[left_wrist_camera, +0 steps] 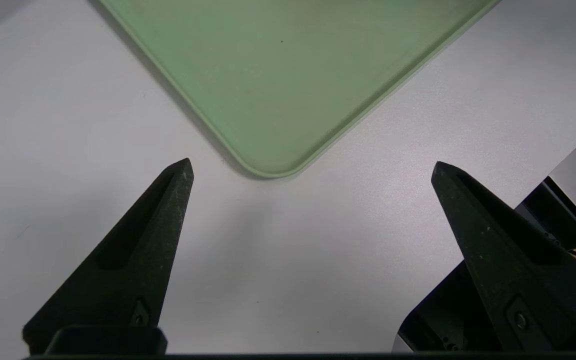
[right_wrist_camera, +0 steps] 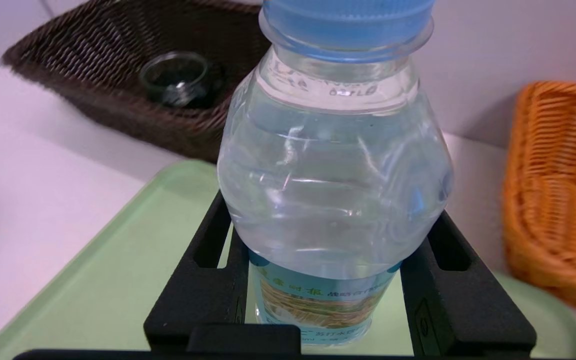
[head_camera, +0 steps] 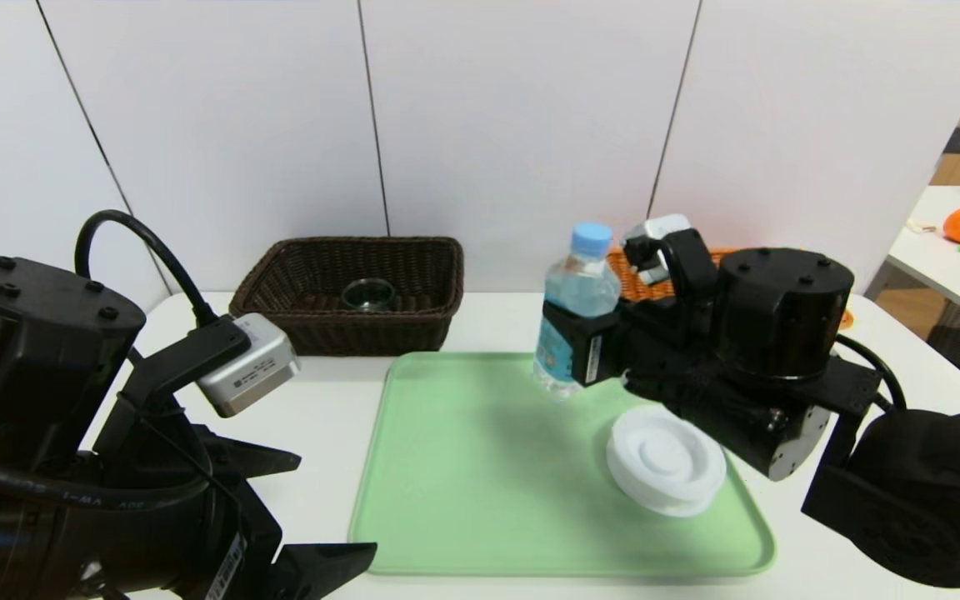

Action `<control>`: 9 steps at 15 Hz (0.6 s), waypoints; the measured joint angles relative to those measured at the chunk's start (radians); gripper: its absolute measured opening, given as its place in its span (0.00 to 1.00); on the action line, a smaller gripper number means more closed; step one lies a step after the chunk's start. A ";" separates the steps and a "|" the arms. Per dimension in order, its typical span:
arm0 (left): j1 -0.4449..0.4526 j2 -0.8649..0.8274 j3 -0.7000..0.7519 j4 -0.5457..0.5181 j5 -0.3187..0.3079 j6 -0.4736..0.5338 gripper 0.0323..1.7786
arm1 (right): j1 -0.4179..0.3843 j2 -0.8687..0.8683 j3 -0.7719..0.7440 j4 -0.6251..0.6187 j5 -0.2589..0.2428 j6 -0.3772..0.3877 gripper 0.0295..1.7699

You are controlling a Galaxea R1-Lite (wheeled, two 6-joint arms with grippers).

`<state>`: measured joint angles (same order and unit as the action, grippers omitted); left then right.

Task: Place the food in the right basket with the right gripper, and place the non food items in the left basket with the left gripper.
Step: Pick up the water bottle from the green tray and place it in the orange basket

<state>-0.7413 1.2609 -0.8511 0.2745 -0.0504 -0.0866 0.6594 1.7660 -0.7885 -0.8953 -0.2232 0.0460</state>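
1. Nearest, the left gripper (head_camera: 326, 508) hangs spread over the desk (head_camera: 326, 425).
2. The right gripper (head_camera: 587, 337) pinches the bottle (right_wrist_camera: 335, 165) above the tray (head_camera: 480, 500).
3. The lid (head_camera: 667, 460) sits on the tray; the cup (head_camera: 368, 295) is in the brown basket (head_camera: 347, 332).

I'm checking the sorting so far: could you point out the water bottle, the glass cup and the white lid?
Water bottle (right_wrist_camera: 335, 185): right wrist view, on its clear upper body.
Glass cup (head_camera: 368, 296): head view, on its side below the rim.
White lid (head_camera: 665, 457): head view, on its raised centre.
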 joint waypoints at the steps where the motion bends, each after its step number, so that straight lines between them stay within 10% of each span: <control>1: 0.000 0.000 0.001 0.000 0.000 0.000 0.95 | -0.023 -0.006 -0.040 0.027 0.002 -0.001 0.46; 9: -0.001 0.001 0.000 -0.002 0.000 0.000 0.95 | -0.247 0.016 -0.344 0.173 0.013 -0.063 0.46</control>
<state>-0.7423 1.2623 -0.8511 0.2728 -0.0504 -0.0864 0.4121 1.7823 -1.1328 -0.7221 -0.2106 -0.0168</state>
